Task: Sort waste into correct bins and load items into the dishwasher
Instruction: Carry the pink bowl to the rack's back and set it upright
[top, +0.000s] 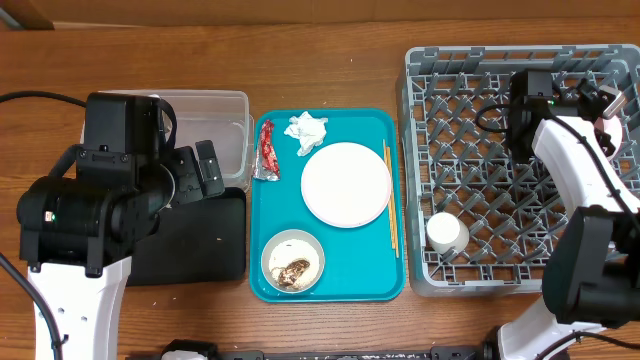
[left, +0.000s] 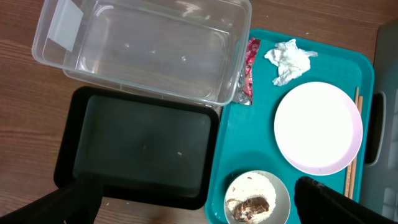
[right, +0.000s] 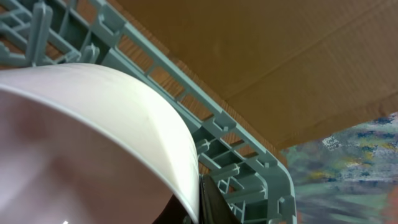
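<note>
On the teal tray (top: 355, 262): crinkled red wrapper (top: 265, 150) and crumpled white tissue (top: 306, 130) at the far end, round pale plate (top: 346, 184) in the middle, wooden chopsticks (top: 391, 200) along its right, white bowl (top: 293, 262) of brownish food scraps (left: 252, 208) nearest. Left of it, clear tub (top: 215, 120) beside black tray (top: 195, 240). In the grey dish rack (top: 470, 120): white cup (top: 446, 235) at the near left corner, pink bowl (right: 93, 112) tilted at the rim.

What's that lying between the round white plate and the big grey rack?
Thin wooden chopsticks, lying lengthwise on the teal tray beside the plate, short of the rack. The overhead view shows it.
</note>
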